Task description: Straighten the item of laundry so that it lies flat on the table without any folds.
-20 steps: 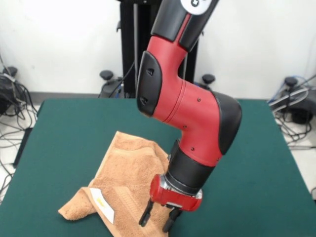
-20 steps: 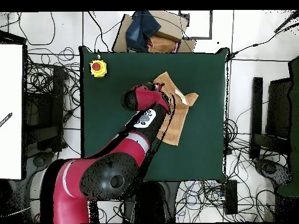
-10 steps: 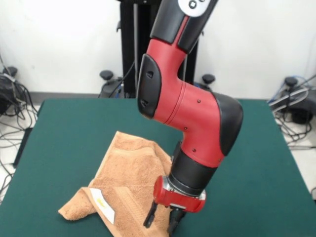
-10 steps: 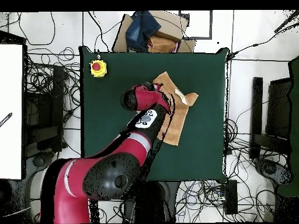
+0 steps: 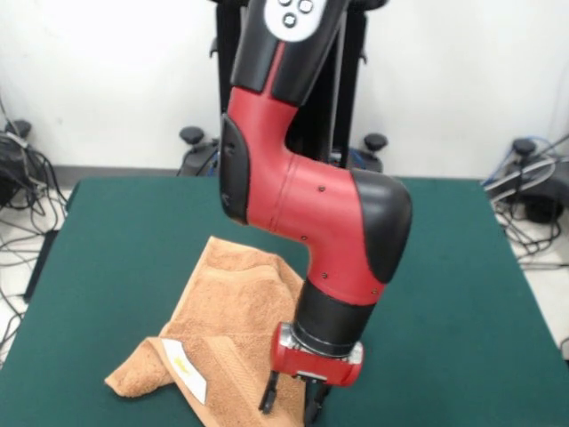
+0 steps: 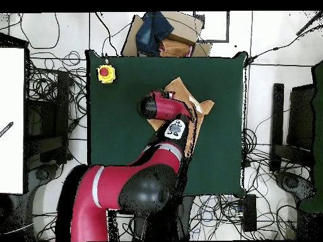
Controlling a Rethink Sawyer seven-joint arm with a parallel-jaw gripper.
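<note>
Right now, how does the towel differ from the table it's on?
The towel is tan-orange and looped in texture; the table is dark green and smooth. The towel is small and rumpled with a folded corner; the table is far larger and flat. The towel carries a white label; the table shows none.

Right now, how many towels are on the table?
1: the tan-orange towel lies rumpled on the green table, under the open gripper. The arm hides part of it from overhead, but no second towel shows.

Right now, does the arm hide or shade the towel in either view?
Front view: the gripper, open, stands before the towel, most of it evenly lit. Overhead view: the arm covers the towel's middle; only edges show.
</note>
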